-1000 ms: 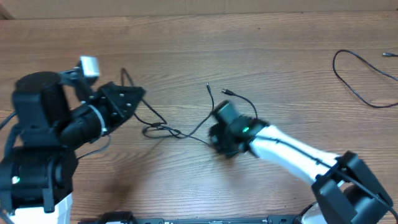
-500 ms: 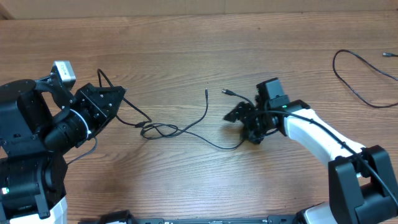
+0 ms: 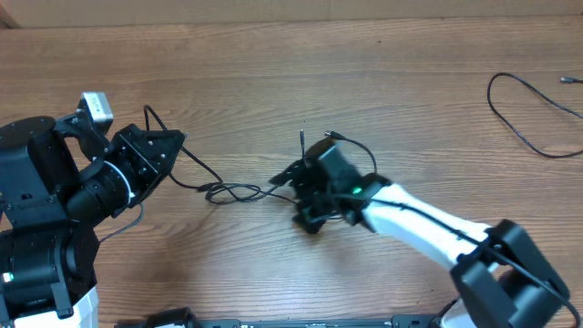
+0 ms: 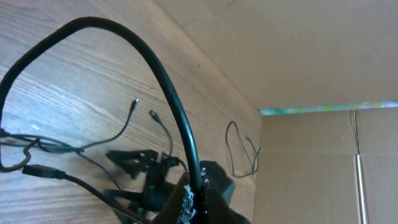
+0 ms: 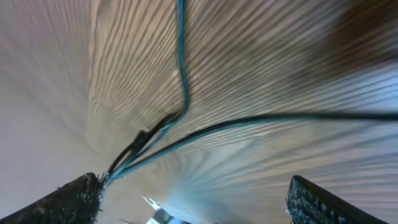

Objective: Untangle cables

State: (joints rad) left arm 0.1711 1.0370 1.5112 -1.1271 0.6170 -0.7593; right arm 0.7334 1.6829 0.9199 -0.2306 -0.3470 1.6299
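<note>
My right claw (image 5: 193,190) is released, its dark ribbed fingers (image 5: 71,199) spread wide with only loose strands running across the gap beneath them. It hangs low over the cord just right of the knot, so I judge the step in hand to be a fresh pick there. To do it well I would come straight down over one strand only, close on it a little away from the knot, and draw it slowly toward my right, keeping low, with the far end anchored. Catching both strands at once would likely just tighten the snarl. My left claw (image 3: 171,144) is clenched on one cord of the tangle, which arches up out of it in a stiff loop

Outward from there, the tangled pair of thin black cords with small plug ends (image 3: 232,191) lies mid-way across the brown wood-grain desk (image 3: 273,73), between the two claws, crossing in a small, loose-looking knot. Its two free plug tips (image 3: 302,133) lie near each other just beyond the right claw. The third thin black cord (image 3: 524,123) rests at the far right edge in an open curve, well apart from the tangle and touching nothing
</note>
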